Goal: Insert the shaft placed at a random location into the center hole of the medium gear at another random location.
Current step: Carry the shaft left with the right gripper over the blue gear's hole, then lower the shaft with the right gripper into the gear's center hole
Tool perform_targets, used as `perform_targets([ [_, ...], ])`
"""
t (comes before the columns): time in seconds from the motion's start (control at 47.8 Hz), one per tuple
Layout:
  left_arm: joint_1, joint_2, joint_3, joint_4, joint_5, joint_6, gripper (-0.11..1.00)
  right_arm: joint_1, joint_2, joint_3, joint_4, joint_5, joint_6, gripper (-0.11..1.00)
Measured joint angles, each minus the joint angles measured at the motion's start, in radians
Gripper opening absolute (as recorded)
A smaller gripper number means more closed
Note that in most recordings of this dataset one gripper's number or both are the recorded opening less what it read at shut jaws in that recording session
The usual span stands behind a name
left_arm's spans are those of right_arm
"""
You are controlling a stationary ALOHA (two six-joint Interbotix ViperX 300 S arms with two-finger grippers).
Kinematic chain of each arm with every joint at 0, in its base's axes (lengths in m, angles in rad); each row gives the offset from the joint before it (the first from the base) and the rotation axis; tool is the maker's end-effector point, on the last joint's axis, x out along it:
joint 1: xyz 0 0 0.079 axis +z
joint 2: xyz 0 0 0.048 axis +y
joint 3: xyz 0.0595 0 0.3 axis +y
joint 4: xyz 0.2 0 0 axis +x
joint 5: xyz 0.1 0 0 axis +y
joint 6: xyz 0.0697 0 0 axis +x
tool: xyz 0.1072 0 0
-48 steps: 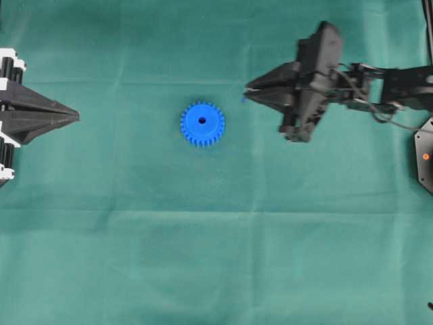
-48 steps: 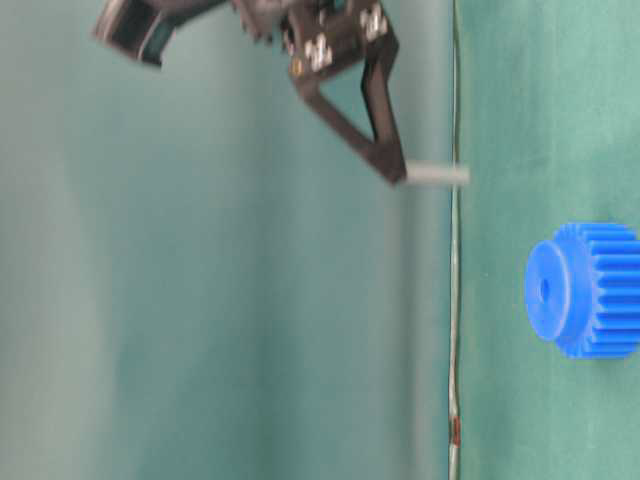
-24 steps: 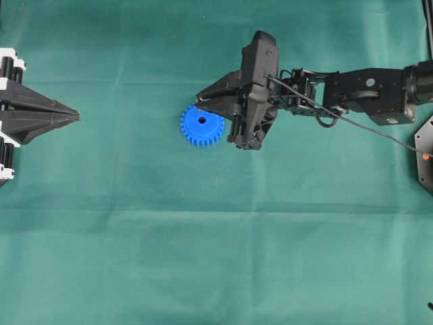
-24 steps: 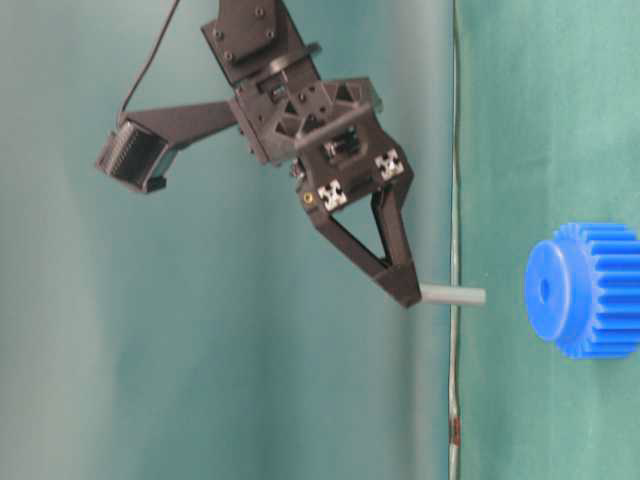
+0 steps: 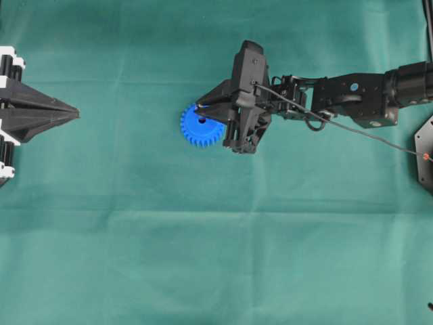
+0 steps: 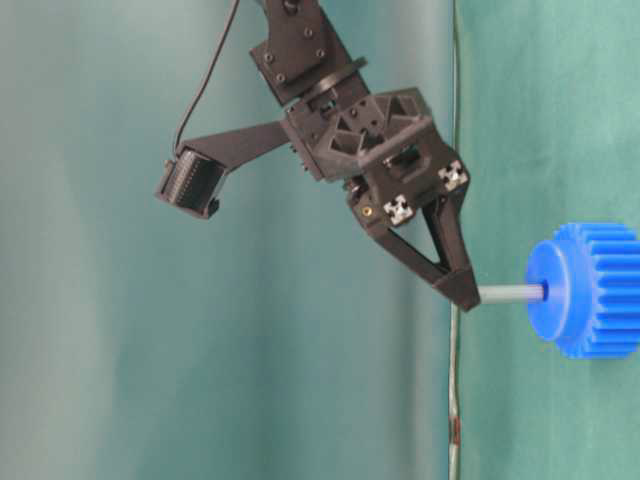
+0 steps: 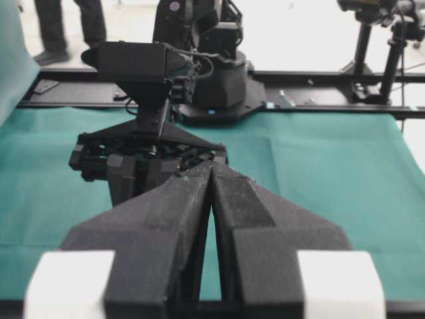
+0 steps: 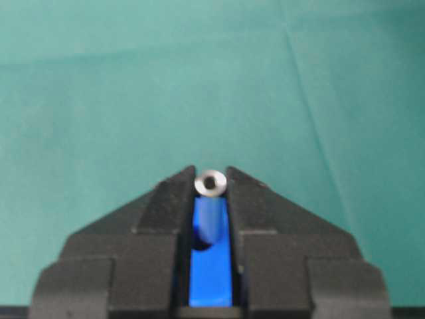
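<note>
The blue medium gear (image 5: 195, 130) lies flat on the green cloth, left of centre. My right gripper (image 5: 198, 107) hovers over it, shut on the shaft (image 6: 510, 293), a thin grey pin held upright. In the table-level view the pin's lower end meets the center hole (image 6: 543, 292) of the gear (image 6: 592, 290). The right wrist view looks down on the shaft's shiny ring-shaped top (image 8: 210, 182) between the fingertips, with the blue gear (image 8: 211, 282) and its dark hole (image 8: 201, 244) below. My left gripper (image 5: 76, 116) rests shut at the far left, with nothing in it (image 7: 211, 166).
Green cloth covers the whole table. A black mount (image 5: 425, 156) sits at the right edge, and a thin cable (image 5: 365, 132) runs along the right arm. The right arm's base (image 7: 212, 66) stands at the far side in the left wrist view.
The right gripper carried the shaft left from beside the gear to above it and lowered it; the shaft's end now meets the center hole. The left arm stayed still.
</note>
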Motion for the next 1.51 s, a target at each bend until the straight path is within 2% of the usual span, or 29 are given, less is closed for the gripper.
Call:
perform_targets([
  [0.921,0.002,0.002,0.000,0.000,0.002,0.000,0.00,0.008,-0.040,0.015,0.003,-0.012,0.000,0.13],
  [1.506,0.002,0.003,0.000,0.000,0.002,0.000,0.00,0.008,0.006,0.018,0.017,-0.057,0.000,0.13],
])
